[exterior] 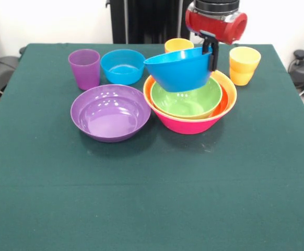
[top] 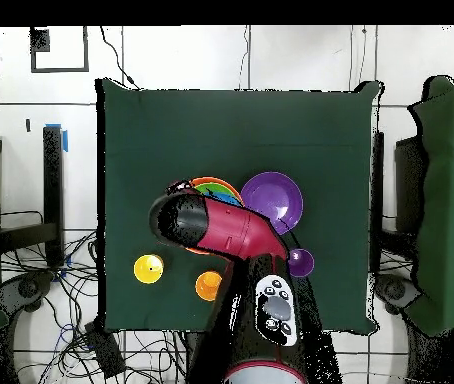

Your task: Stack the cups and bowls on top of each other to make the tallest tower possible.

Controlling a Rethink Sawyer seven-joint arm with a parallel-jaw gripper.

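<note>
My gripper is shut on the right rim of a blue bowl, which hangs tilted just above the tower. The tower is a green bowl nested in an orange bowl, nested in the large pink bowl. A purple bowl sits alone to its left. Behind it stand a small blue bowl and a purple cup. An orange cup shows behind the held bowl. A yellow cup stands at the right.
The red arm covers most of the tower and the small blue bowl in the overhead view. The green cloth table stretches wide in front of the bowls. Cables and chairs lie beyond the table's edges.
</note>
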